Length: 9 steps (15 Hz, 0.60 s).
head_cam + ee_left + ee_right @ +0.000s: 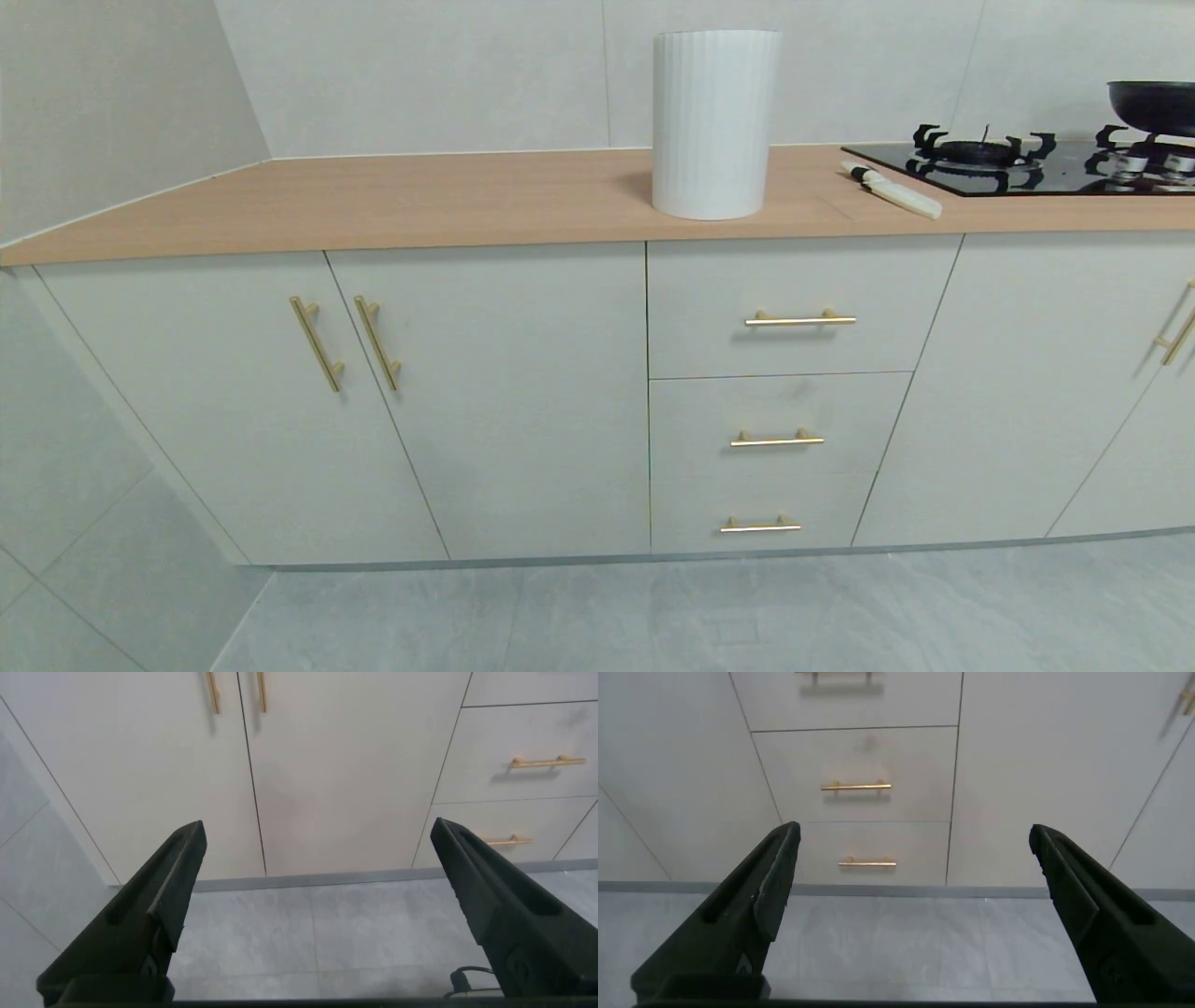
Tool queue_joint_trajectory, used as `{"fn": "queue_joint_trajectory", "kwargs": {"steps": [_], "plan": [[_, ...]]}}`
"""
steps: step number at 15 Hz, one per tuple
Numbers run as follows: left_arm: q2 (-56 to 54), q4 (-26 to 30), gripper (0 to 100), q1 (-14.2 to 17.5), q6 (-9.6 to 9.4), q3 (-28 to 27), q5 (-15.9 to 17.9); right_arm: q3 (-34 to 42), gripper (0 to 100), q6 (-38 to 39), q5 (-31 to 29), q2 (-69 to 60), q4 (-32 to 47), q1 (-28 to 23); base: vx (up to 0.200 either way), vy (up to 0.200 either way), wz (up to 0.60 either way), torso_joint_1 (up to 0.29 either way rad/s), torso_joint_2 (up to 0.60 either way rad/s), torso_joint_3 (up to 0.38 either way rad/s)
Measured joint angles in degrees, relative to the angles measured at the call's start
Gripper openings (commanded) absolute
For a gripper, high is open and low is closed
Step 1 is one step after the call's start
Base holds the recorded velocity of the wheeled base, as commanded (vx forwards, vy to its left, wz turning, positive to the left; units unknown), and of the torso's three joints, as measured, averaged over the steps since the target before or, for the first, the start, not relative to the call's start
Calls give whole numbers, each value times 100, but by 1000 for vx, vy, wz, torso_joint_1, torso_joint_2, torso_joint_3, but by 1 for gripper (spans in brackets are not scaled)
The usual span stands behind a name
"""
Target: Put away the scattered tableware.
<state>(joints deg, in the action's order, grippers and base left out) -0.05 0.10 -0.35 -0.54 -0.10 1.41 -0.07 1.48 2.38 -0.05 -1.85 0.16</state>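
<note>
Cream-handled utensil (892,189) is laid on the counter (420,201) at 3 o'clock from the white holder (715,121), long axis from 10 to 4 o'clock. Left gripper (316,835) and right gripper (913,833) are held wide open, empty, well below it; the right is judged nearer.

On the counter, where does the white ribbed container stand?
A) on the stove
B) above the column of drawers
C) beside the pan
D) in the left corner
B: the white ribbed container stands on the counter just above the top drawer, left of the stove.
</note>
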Motion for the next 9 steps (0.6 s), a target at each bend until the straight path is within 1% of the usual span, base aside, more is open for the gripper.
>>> {"fn": "queue_joint_trajectory", "kwargs": {"steps": [2,9], "plan": [[0,0,100,0,2,0,0,0,100,-37,-123,0,150,-2,0,0,0,0,0,0],[2,0,100,2,-26,0,6,7,100,-85,-143,0,174,-5,0,0,0,0,0,0]]}}
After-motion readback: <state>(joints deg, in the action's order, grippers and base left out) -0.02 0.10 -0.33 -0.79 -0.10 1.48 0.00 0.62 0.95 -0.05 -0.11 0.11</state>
